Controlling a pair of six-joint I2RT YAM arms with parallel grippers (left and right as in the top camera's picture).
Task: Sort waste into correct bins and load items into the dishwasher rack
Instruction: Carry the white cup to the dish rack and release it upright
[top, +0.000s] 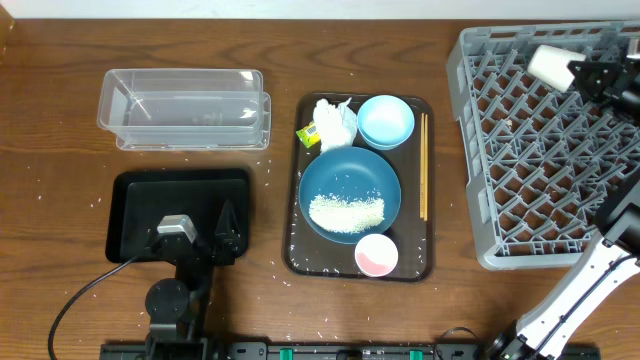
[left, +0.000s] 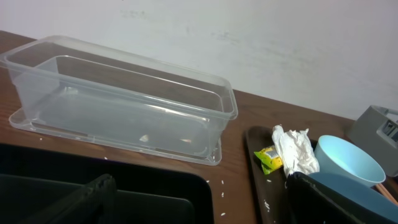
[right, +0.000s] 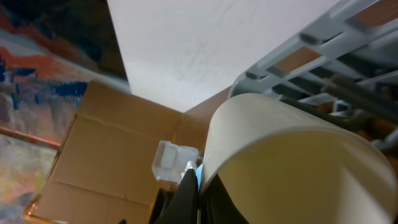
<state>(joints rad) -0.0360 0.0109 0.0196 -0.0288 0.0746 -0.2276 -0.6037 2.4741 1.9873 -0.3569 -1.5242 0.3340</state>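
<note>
Close by the arm bases, the left gripper (left: 200, 182) hangs over the black tray (top: 132, 218), jaws spread wide, holding nothing. To its right, on the brown serving tray (top: 415, 266), come the pink cup (top: 376, 255), then the dark-blue dish (top: 345, 178) with the rice (top: 346, 212), the chopsticks (top: 423, 165) alongside, then the light-blue bowl (top: 385, 120), tissue (top: 335, 120) and wrapper (top: 309, 134). Further back lies the clear tub (top: 185, 110). Over the grey rack's (top: 530, 180) far end, the right gripper (top: 572, 72) pinches the white cup (top: 549, 63), which is tipped sideways.
</note>
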